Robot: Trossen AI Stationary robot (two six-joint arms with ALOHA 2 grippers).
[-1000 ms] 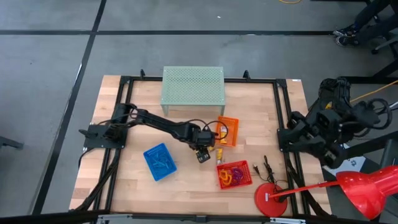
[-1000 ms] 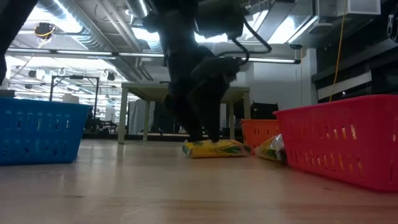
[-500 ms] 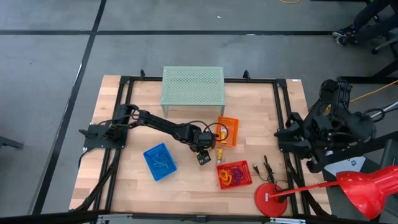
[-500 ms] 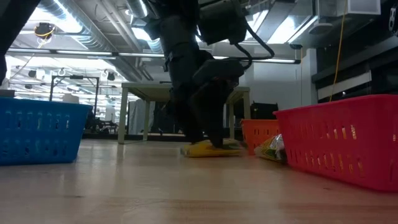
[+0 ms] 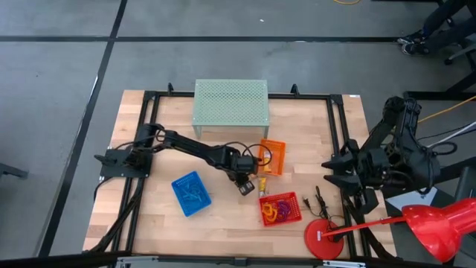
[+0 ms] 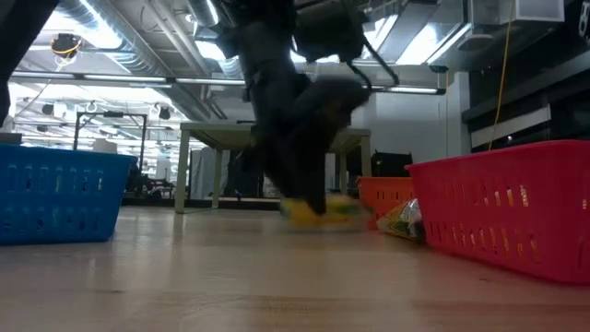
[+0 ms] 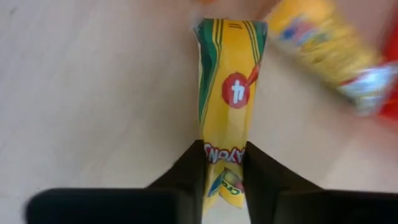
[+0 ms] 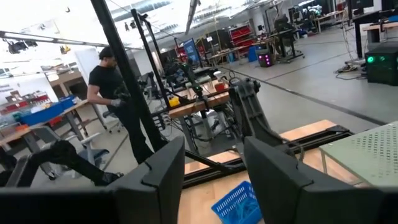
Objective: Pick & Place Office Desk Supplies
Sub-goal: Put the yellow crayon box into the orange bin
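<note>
A yellow crayon box (image 7: 227, 81) sits between the fingers of my left gripper (image 7: 222, 150), which is shut on it at mid-table (image 5: 244, 184), between the blue basket and the orange and red baskets (image 5: 280, 209). In the low view the box (image 6: 318, 210) shows blurred, just above the wood. A second yellow packet (image 7: 323, 46) lies beside it on the table. Coloured loops (image 5: 277, 211) lie in the red basket. My right gripper (image 8: 211, 155) stands open over the table's right edge (image 5: 333, 167), with nothing between its fingers. My left gripper pinches the crayon box by its two long narrow sides (image 7: 222, 158), near the end closest to the fingers. The fingers (image 6: 309, 184) come from above, pointing down. The box looks roughly level and slightly off the table.
A blue basket (image 5: 191, 193) stands toward the near left. The pale green perforated stand (image 5: 230, 103) is at the far edge. A big red round-based object (image 5: 323, 239) sits at the near right corner, with a black cord and plug beside it. A person (image 8: 115, 87) stands beyond the table.
My left gripper has shut on the yellow crayon box, and the box has risen a little off the wood. My right arm has shifted its pose at the right edge, its gripper moving a little toward the middle of the table.
</note>
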